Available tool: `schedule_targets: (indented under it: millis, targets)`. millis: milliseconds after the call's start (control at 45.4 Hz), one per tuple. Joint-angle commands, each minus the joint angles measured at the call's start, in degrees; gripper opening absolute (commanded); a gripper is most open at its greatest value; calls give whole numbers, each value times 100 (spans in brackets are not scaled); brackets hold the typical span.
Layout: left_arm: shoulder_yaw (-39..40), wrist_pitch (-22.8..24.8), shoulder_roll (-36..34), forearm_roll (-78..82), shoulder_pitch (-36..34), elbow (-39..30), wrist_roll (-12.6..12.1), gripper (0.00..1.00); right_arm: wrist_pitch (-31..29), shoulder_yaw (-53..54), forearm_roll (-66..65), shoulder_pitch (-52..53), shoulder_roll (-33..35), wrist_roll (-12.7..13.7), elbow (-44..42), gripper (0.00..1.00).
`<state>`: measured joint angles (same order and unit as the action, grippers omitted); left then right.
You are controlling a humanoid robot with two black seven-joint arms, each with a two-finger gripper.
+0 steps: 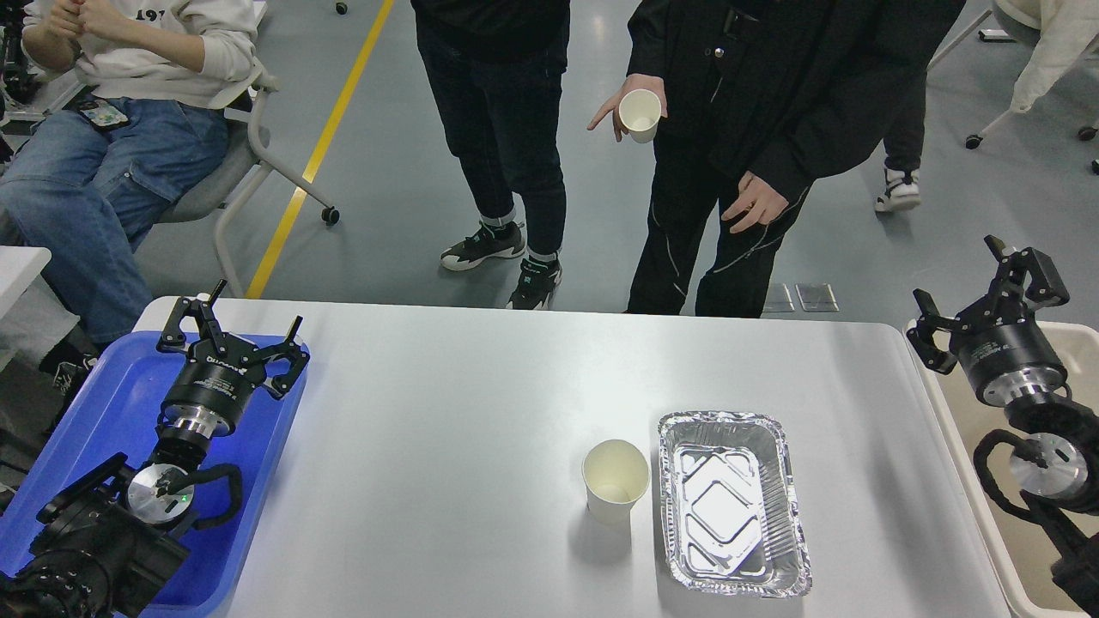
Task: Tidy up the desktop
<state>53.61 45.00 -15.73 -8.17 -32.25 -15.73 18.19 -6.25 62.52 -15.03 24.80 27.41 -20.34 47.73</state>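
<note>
The desktop (446, 403) is a wide light grey tabletop with rounded corners. On it, right of centre, a white paper cup (615, 481) stands upright and empty. Just to the cup's right lies an empty foil tray (732, 502). My left gripper (233, 329) hovers open over the blue tray at the desktop's left end, holding nothing. My right gripper (987, 296) is open at the right end, above the beige bin, also with nothing in it. Both grippers are far from the cup and the foil tray.
A blue plastic tray (107, 403) sits at the left edge and a beige bin (987, 506) at the right edge. Two people stand just beyond the far edge, one holding a paper cup (640, 113). A seated person is at the far left.
</note>
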Motion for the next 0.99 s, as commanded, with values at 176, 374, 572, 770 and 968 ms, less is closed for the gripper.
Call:
schedule_targets:
  millis: [176, 374, 572, 770, 968]
  targets:
    - [0, 0, 0, 9, 0, 0, 1, 100, 1, -3, 0, 16, 1, 4, 25, 100]
    - [0, 0, 0, 9, 0, 0, 1, 100, -8, 5, 9, 86, 19, 179, 78, 100]
    - [0, 0, 0, 9, -9, 0, 1, 100, 28, 137, 9, 86, 37, 602, 280, 100]
    - [0, 0, 0, 9, -9, 0, 1, 100, 36, 128, 0, 69, 72, 549, 324, 100]
    - [0, 0, 0, 9, -9, 0, 1, 100, 10, 120, 0, 165, 72, 549, 316, 100]
